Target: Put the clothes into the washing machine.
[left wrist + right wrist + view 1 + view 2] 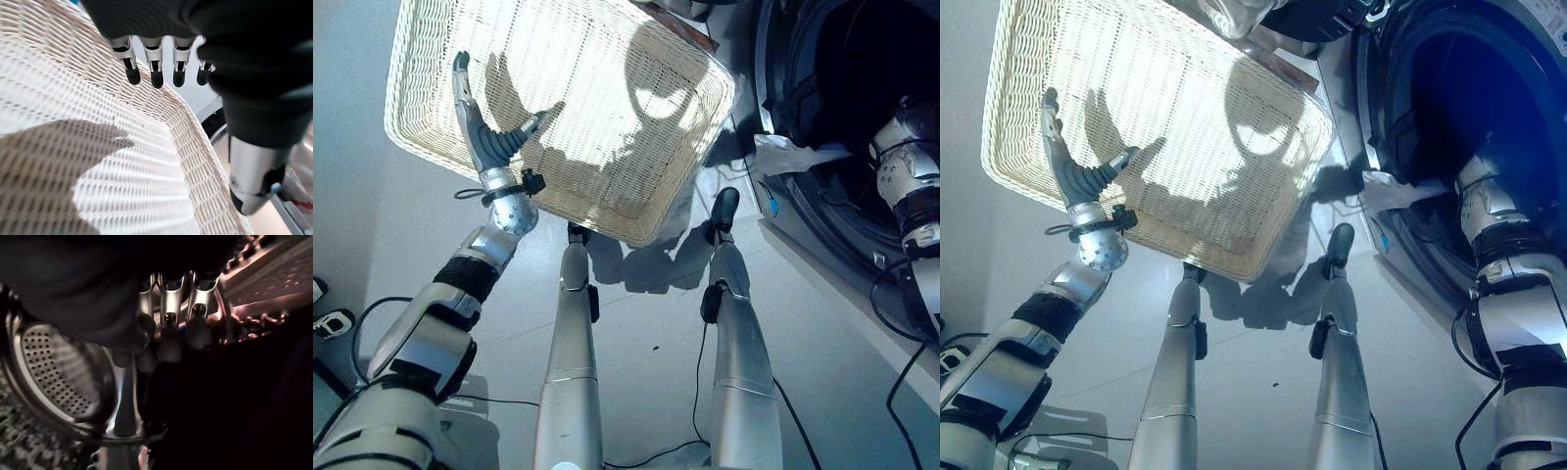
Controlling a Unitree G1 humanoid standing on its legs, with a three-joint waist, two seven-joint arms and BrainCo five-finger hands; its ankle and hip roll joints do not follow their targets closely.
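Fingers of left hand spread above wicker basket; right hand inside washing machine, grip unclear.

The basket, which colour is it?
Cream-white woven wicker basket; it shows best in the left eye view.

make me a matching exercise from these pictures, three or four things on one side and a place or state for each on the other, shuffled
Things:
1. wicker basket
2. left hand
3. right hand
4. white cloth

Places or states:
A. inside the perforated drum
B. on a low stand beside the washing machine
C. draped over the rim of the washing machine's opening
D. fingers straight, above the basket

Pairs: 1-B, 2-D, 3-A, 4-C
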